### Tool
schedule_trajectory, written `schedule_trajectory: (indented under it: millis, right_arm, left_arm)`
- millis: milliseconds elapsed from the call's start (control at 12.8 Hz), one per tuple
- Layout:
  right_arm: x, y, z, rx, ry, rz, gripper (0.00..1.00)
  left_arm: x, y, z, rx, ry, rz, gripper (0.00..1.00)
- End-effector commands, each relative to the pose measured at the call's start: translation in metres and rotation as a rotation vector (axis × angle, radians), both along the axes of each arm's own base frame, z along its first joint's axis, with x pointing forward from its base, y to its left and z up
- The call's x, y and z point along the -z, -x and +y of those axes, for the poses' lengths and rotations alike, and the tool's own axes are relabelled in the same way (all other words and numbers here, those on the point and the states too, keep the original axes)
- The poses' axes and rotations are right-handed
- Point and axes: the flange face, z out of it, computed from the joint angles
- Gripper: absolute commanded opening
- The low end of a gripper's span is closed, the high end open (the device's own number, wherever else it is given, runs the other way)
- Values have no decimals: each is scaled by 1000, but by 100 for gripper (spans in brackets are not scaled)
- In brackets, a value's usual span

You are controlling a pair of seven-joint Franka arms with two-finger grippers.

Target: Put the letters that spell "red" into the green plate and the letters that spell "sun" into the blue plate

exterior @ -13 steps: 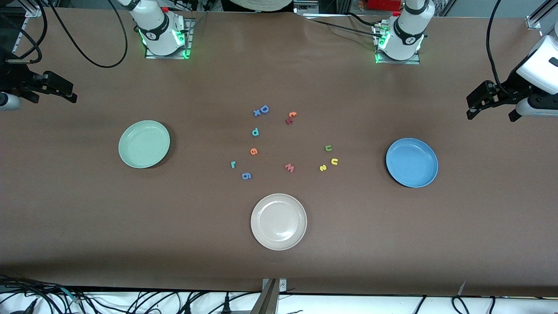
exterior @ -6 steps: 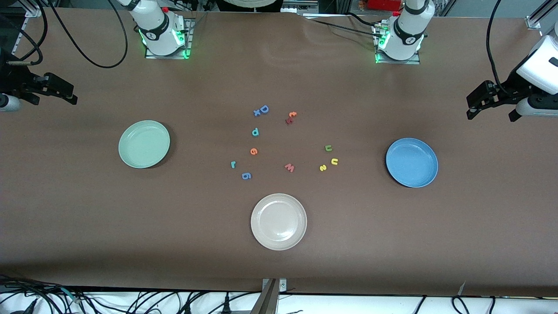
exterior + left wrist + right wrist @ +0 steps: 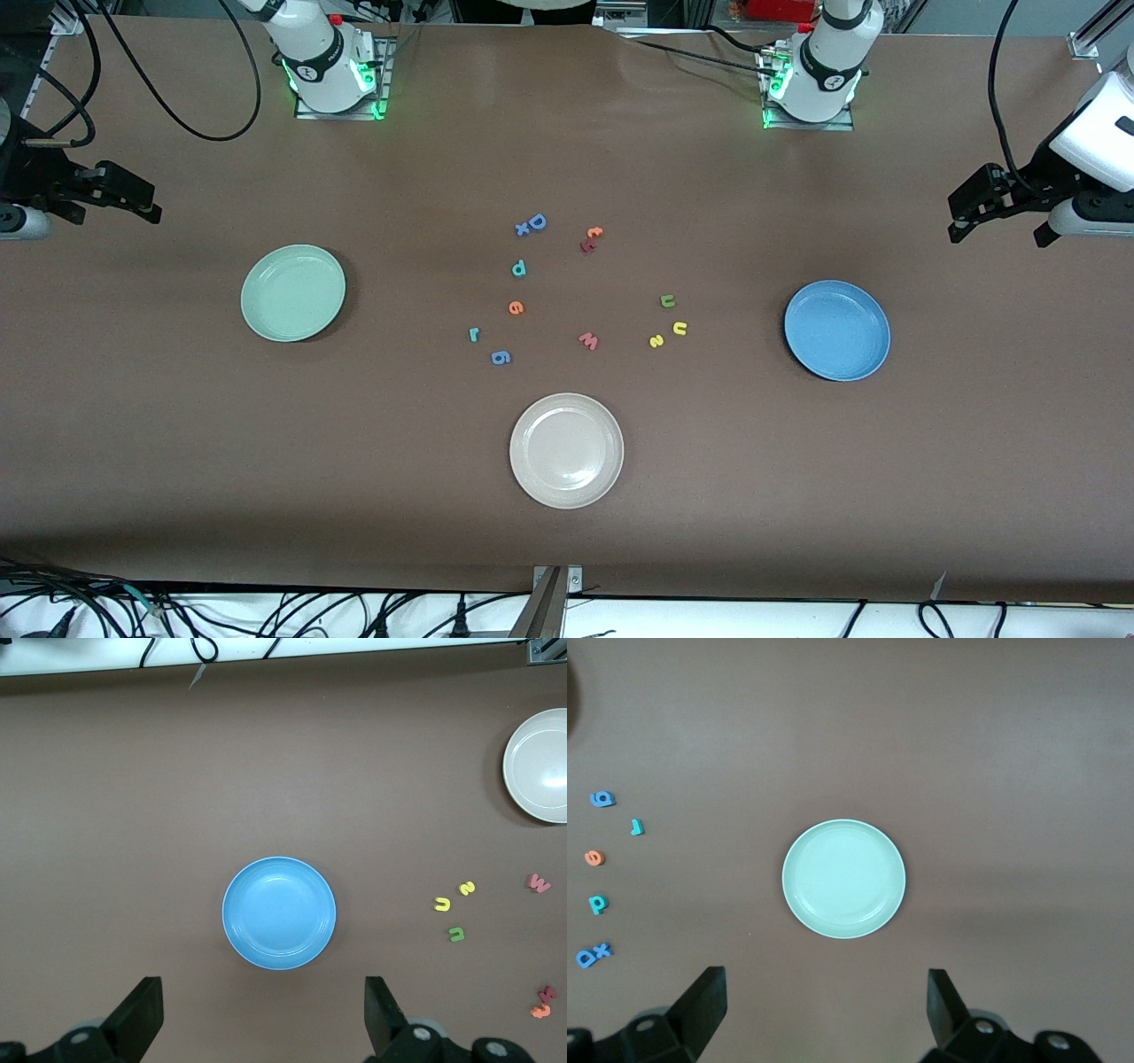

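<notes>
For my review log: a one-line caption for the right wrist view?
Open right gripper hovers above the empty green plate, foam letters beside it.

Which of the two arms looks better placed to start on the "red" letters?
Probably the right. The teal r, orange e and teal d lie toward the green plate, at its end. The right gripper hangs open there; the left gripper waits open by the blue plate.

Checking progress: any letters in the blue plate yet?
No. The blue plate holds nothing; the yellow "s" lies on the table apart from it.
</notes>
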Motion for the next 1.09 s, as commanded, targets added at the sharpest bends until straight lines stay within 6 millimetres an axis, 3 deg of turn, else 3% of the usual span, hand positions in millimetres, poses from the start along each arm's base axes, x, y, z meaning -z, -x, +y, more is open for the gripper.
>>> schedule_trajectory:
  millis: [0,1012]
  right_arm:
    - [2,-4,0,3,19,-21,100]
    - [-6,2,-1,-5,11,-1,100]
  left_arm:
    - [-6,1,-1,7,25,0,100]
    - [-5,1,-1,5,29,2,100]
